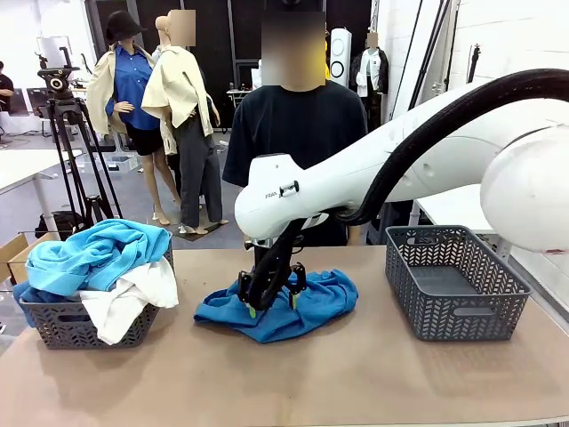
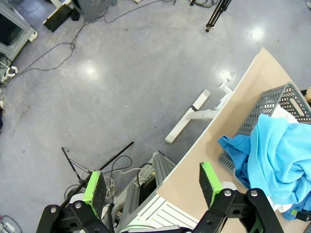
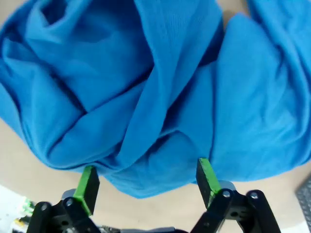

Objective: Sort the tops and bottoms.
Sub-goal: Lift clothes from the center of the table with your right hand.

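The right gripper hangs over a royal blue top that lies crumpled near the middle of the table, a little toward the far edge. Its jaws are spread wide, 1 green pad on either side of the folds, and in the right wrist view the fingers stand just above the cloth's near hem with nothing pinched between them. The left gripper is also spread and empty, held off the table's left edge and looking down at the floor.

The sort looks barely begun. At the left end of the table a grey basket is heaped with garments: a turquoise top on the pile, a white top spilling over the front rim, and a darker blue piece showing at its left side. At the right end a second grey basket has nothing in it. So 1 garment is out on the table, not yet lifted, and the rest wait in the full basket.

A person stands just beyond the far edge, directly behind the blue top, hands hidden. The right arm stretches across above the right basket. Nothing lies between the top and either basket.
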Tool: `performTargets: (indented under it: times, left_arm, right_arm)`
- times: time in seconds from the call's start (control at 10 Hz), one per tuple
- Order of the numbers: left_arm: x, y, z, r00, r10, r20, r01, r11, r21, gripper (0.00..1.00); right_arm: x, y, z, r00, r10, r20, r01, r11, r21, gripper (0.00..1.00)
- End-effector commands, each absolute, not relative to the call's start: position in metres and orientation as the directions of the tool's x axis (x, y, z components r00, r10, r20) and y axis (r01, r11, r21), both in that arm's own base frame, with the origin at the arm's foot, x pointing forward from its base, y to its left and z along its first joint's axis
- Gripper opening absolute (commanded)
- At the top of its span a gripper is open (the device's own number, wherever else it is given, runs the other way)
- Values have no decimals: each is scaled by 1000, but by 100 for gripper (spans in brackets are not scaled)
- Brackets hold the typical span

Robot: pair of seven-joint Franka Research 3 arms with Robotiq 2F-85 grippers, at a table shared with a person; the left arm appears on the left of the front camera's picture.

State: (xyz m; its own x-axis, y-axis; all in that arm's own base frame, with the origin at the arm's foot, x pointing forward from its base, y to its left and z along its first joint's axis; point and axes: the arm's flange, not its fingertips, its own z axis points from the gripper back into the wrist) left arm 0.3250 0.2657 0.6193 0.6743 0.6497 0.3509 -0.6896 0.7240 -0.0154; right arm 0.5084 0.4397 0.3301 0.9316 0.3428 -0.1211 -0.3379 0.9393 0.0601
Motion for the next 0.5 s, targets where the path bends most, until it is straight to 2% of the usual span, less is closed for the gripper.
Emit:
performTargets:
  times: [0.0,0.4]
  left_arm:
    - [324,268,622,685,643,343,-682,731,-10,100]
    - [324,268,622,685,643,343,-682,731,-10,100]
  right_arm:
    - [513,445,324,920,367,-139,-365,930,41,100]
    - [511,456,308,932,330,-152,-345,935,-85,100]
